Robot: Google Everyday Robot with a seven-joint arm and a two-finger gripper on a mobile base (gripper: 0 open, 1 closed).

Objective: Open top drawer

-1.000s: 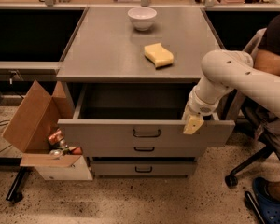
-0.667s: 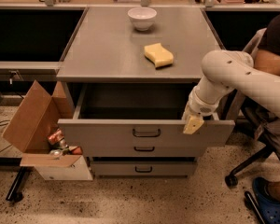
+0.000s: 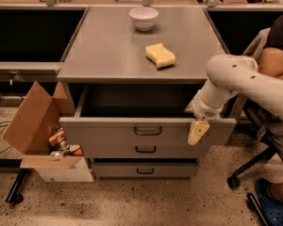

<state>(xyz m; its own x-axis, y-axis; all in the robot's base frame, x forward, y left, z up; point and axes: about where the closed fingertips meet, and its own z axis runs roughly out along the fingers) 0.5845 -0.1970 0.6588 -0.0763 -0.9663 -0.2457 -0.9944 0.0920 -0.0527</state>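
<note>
Top drawer [image 3: 114, 134] pulled out from under the grey countertop [image 3: 104, 51], interior dark. Gripper [image 3: 198, 131] at the drawer front's right end, spread wide open. On the countertop: white bowl [image 3: 143, 18], yellow sponge [image 3: 160, 55]. Cardboard box [image 3: 28, 121] at left on the speckled floor [image 3: 132, 201].

The top drawer [image 3: 104, 132], in the middle of the frame, is plain grey with a small dark handle [image 3: 147, 131]. The end effector [image 3: 198, 131], at the right end of the drawer front, is pale cream, and the arm [image 3: 236, 74] is whiter. The bench [image 3: 104, 46] is flat grey. The bowl [image 3: 143, 18] is white and the sponge [image 3: 160, 55] is yellow. At lower left the cardboard box [image 3: 30, 124] is brown. The floor [image 3: 132, 201] is beige with dark speckles.
</note>
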